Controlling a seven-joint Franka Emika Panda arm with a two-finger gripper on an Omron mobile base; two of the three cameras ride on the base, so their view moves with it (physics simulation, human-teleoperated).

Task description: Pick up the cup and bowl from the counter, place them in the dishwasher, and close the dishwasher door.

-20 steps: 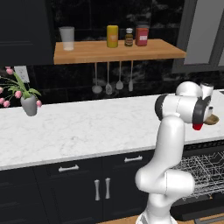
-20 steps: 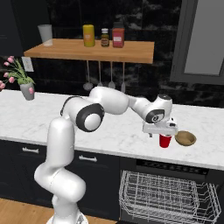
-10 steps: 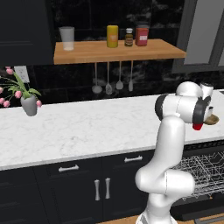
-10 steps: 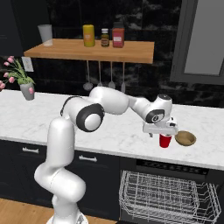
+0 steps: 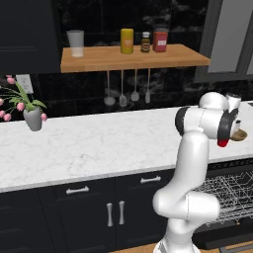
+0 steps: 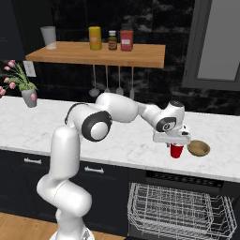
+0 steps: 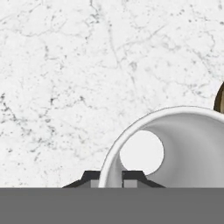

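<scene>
The red cup (image 6: 176, 151) with a white inside stands upright on the white marble counter (image 6: 47, 122), above the dishwasher (image 6: 178, 211). My gripper (image 6: 175, 142) comes down on it from above. In the hand view the gripper (image 7: 112, 178) is shut on the cup (image 7: 188, 144), one fingertip (image 7: 91, 177) outside its rim and one inside. The tan bowl (image 6: 198, 148) sits on the counter just right of the cup, apart from it, and shows as a brown sliver (image 7: 220, 98) in the hand view. The dishwasher's wire rack (image 5: 232, 197) is pulled out. The dishwasher door is folded down open, partly in view below the rack.
A grey vase of pink flowers (image 5: 32, 118) stands at the counter's far left. A wooden shelf (image 6: 103, 52) on the wall carries a tumbler and jars, with utensils (image 6: 107, 89) hanging under it. Navy cabinets (image 5: 99, 212) with silver handles sit left of the dishwasher.
The fingers have closed onto the cup's rim. The arm, cup and bowl stay where they were.
</scene>
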